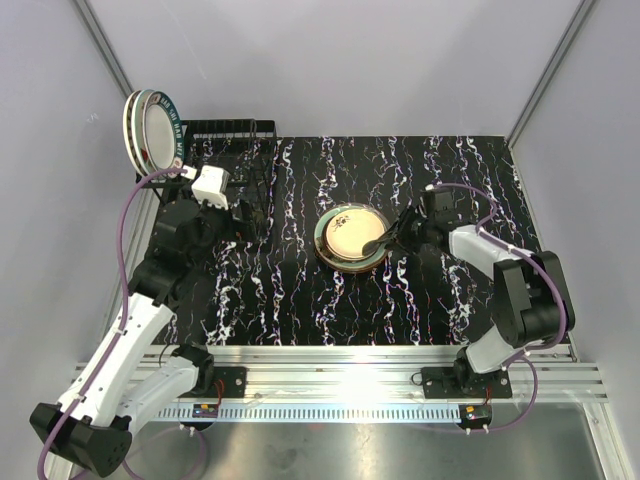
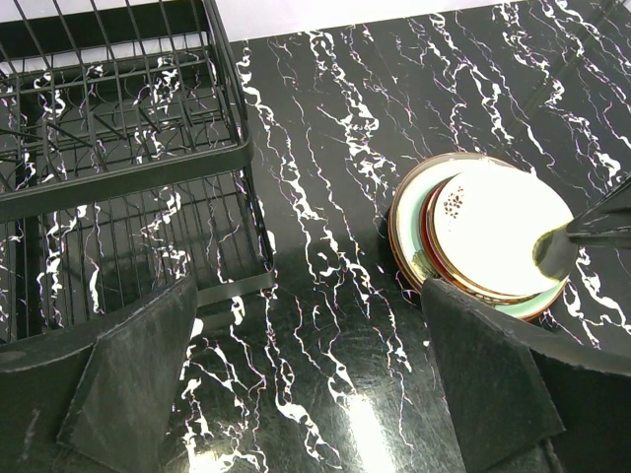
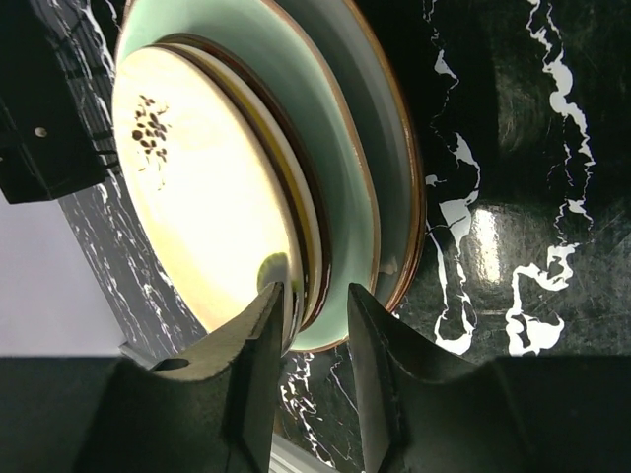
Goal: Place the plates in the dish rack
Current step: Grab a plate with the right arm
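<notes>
Inside the right tool (image 3: 314,325) sits an edge of the top plate (image 3: 197,187).

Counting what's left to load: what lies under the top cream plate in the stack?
Under the cream plate, rims of a dark-edged plate and a pale green plate show; part of the green one's face and a brown-rimmed plate beneath it also show.

Black marbled mat (image 1: 420,300) is seen across the table. A stack of plates (image 1: 343,230) is laid flat mid-mat. The right gripper (image 1: 377,244) is placed at the stack's right rim. The dish rack (image 1: 238,150) is set at the far-left corner, with upright plates (image 1: 150,125) stood at its left end. The left arm (image 1: 165,255) is held just in front of the rack.
</notes>
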`<state>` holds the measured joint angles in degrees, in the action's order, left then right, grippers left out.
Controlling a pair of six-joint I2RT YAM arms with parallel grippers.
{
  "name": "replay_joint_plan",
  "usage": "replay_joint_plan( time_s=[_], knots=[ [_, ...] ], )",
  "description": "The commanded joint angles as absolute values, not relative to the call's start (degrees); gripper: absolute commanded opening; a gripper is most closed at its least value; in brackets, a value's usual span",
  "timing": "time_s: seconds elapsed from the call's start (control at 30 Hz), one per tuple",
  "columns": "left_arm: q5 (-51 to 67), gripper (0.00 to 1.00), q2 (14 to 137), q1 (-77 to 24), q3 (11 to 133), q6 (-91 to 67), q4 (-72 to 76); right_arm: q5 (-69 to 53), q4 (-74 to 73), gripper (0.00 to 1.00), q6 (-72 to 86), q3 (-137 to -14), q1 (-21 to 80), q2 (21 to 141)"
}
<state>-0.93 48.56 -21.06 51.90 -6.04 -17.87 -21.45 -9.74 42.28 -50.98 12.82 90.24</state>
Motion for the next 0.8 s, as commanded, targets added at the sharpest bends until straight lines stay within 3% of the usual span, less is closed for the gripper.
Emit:
replay_joint_plan(
  time_s=[0.0,0.2,0.53,0.77],
  knots=[
    [-1.76,0.99,48.87,-21.27,52.56,-6.15,-16.26,-20.39,-8.62,0.40,41.84,-52.82,13.97,91.49],
    [-1.85,0.99,48.87,-21.45,52.65,-5.98,-16.26,-19.87,-8.79,0.40,41.57,-54.40,14.94,92.99],
    [-2.29,0.99,48.87,-21.62,52.73,-5.71,-16.44,-18.46,-10.81,0.24,40.70,-54.67,15.29,92.46],
    [-2.37,0.99,48.87,-21.71,52.56,-5.89,-16.35,-16.26,-15.46,0.26,39.64,-54.93,15.29,90.88]
  ],
)
